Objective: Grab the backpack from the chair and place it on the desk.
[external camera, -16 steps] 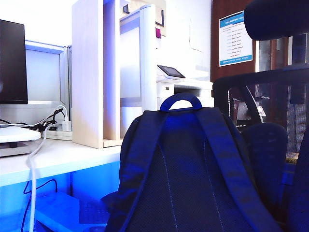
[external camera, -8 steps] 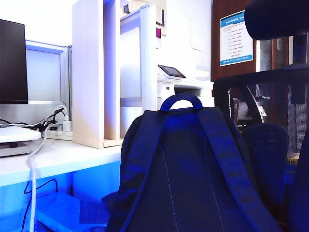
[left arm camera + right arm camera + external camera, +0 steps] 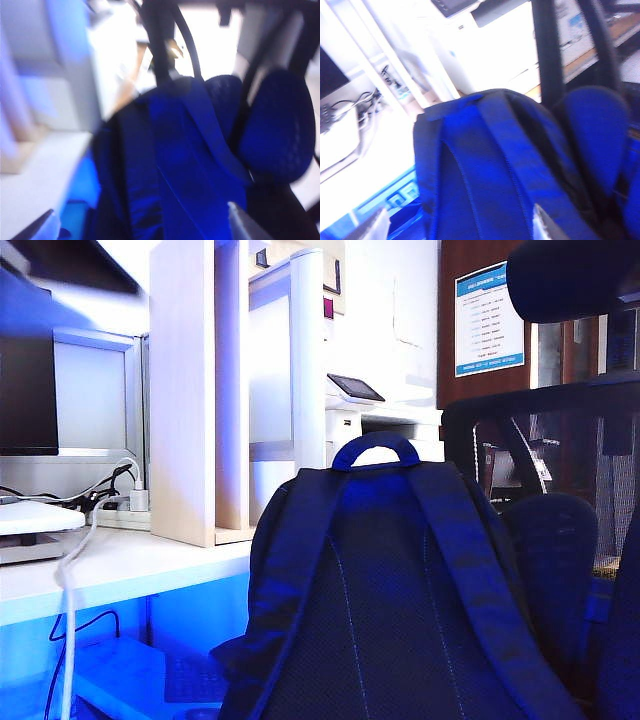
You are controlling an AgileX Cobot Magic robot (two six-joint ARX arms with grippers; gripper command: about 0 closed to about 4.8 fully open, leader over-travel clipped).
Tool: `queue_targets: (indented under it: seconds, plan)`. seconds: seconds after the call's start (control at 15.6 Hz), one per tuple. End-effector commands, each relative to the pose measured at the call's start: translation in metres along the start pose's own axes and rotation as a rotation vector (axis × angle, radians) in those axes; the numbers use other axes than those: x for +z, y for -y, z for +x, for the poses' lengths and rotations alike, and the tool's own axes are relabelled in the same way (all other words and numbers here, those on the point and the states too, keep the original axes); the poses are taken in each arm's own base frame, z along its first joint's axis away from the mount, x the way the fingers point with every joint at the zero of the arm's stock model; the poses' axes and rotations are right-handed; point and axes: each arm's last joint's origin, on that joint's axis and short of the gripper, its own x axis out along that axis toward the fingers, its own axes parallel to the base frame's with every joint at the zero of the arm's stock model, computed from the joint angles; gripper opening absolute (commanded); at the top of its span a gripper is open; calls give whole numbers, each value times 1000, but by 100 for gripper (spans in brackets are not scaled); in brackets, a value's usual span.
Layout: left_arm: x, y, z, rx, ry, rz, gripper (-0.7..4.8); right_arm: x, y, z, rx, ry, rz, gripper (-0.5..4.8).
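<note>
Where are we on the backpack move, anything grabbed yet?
Nothing done yet. The backpack sits upright on the chair, its blue top handle free. In hand: neither arm is over it yet; the left claw and right claw each show fingertips spread wide with only the backpack's straps beyond, no contact visible. Left: grip it, lift it off and set it on the desk.
</note>
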Motion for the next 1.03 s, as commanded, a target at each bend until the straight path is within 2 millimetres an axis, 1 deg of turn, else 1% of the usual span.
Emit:
queue_targets:
  seconds: [0.06,0.13,0.19,0.26,0.39,0.45,0.58,0.71,0.9,1.03]
  plan:
    - [0,-32,58,-49,-94,9,479,17,-6,12,48,12,1,381]
    - [0,-42,75,-53,-114,-4,479,21,-8,17,59,1,2,384]
    - [0,-49,87,-54,-123,-9,479,25,-8,21,62,-4,3,403]
    - [2,-64,112,-56,-130,-8,479,30,-9,30,68,-7,3,434]
    - [3,-80,138,-74,-129,-10,479,33,-8,42,62,-32,8,434]
    - [3,-90,157,-113,-120,-13,479,32,-7,48,55,-58,12,434]
    - [-2,-100,188,-181,-117,-3,479,31,-6,51,49,-70,13,434]
    - [-16,-107,215,-233,-137,-24,479,31,-6,51,50,-70,12,434]
    - [-41,-113,251,-277,-203,-68,479,32,-7,51,64,-74,13,434]
    - [-50,-112,268,-321,-215,-83,479,31,-7,51,67,-76,13,434]
